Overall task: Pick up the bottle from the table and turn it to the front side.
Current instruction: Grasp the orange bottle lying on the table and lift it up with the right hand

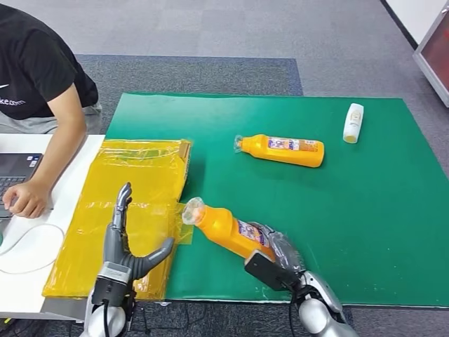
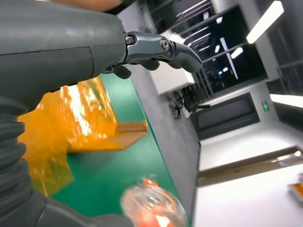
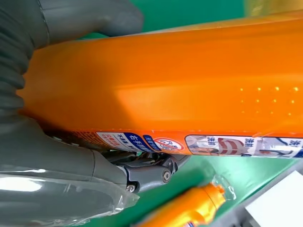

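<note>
An orange bottle (image 1: 227, 230) with a plastic-wrapped cap lies tilted near the front of the green mat (image 1: 370, 232), cap pointing left. My right hand (image 1: 275, 256) grips its base end. In the right wrist view the bottle (image 3: 178, 80) runs across the frame, its label along one edge, with my right hand's fingers (image 3: 150, 172) curled under it. My left hand (image 1: 124, 246) hovers open over the yellow wrapped box (image 1: 143, 179), fingers spread. The left wrist view shows the left hand (image 2: 71, 42) above the box, with the bottle's cap (image 2: 153, 208) blurred nearby.
A second orange bottle (image 1: 280, 149) lies on its side mid-mat, and shows again (image 3: 189, 208) in the right wrist view. A small white bottle (image 1: 353, 123) lies at the far right. A person (image 1: 37, 91) sits at the left, hand beside a laptop (image 1: 16, 172) on the white table.
</note>
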You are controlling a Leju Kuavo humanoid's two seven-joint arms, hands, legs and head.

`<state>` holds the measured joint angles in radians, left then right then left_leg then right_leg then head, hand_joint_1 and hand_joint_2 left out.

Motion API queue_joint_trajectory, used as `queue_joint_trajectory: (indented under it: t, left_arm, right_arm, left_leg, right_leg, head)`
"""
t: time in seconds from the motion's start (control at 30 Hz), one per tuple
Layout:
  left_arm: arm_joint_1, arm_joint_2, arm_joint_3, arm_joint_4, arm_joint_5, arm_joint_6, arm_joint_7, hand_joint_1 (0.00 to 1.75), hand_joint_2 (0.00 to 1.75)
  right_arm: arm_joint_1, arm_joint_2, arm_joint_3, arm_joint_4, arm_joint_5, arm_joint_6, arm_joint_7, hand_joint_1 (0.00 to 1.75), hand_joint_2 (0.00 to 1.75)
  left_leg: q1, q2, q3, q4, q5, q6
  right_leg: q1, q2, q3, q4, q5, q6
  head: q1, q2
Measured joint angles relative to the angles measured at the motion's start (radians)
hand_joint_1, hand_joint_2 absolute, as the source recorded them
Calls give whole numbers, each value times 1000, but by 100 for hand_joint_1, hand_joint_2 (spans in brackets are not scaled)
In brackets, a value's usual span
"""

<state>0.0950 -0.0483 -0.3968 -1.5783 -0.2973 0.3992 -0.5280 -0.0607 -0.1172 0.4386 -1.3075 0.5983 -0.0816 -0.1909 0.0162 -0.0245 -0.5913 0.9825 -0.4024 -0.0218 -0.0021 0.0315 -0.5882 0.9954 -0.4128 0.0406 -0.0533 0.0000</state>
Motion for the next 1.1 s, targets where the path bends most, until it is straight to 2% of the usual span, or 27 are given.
queue_joint_trajectory:
  t: [0.23, 0.37, 0.47, 0.67, 0.87, 1.1]
  left_arm:
    - [18, -44, 31, -33, 318, -90, -1, 0, 175]
    - [14, -45, 27, -33, 409, -153, 38, 0, 175]
    - [3, -43, 7, -29, 409, -184, 68, 0, 175]
    - [-49, -38, -59, -4, 380, -270, 178, 0, 175]
    - [-130, -37, -140, 37, 410, -383, 271, 0, 175]
    - [-196, -37, -191, 100, 455, -408, 333, 0, 175]
  right_arm:
    - [73, 37, -66, -27, -246, 28, -63, 175, 175]
    - [86, 47, -74, -30, -304, 35, -78, 175, 175]
    - [85, 50, -73, -30, -260, 4, -80, 175, 175]
    - [59, 53, -54, -24, -49, -120, -44, 175, 175]
    - [28, 60, -34, -10, -23, -131, -45, 175, 175]
    - [9, 65, -30, 2, -44, -144, -52, 175, 175]
  left_leg:
    - [0, 0, -2, 0, 0, 0]
    - [0, 0, -4, 0, 0, 0]
    - [0, 0, -5, 0, 0, 0]
    - [0, 0, -8, 0, 1, 0]
    - [0, 0, -9, 0, 2, 0]
    - [0, 0, -10, 0, 2, 0]
  right_leg:
    - [0, 0, -2, 0, 0, -1]
    - [0, 0, -4, 0, 0, -1]
    - [0, 0, -4, 0, 0, 0]
    - [0, 0, -7, 0, 1, 1]
    - [0, 0, -8, 0, 1, 1]
    - [0, -1, -9, 1, 1, 1]
  head:
    - [0, 0]
    - [0, 0]
    - [0, 0]
    - [0, 0]
    - [0, 0]
    - [0, 0]
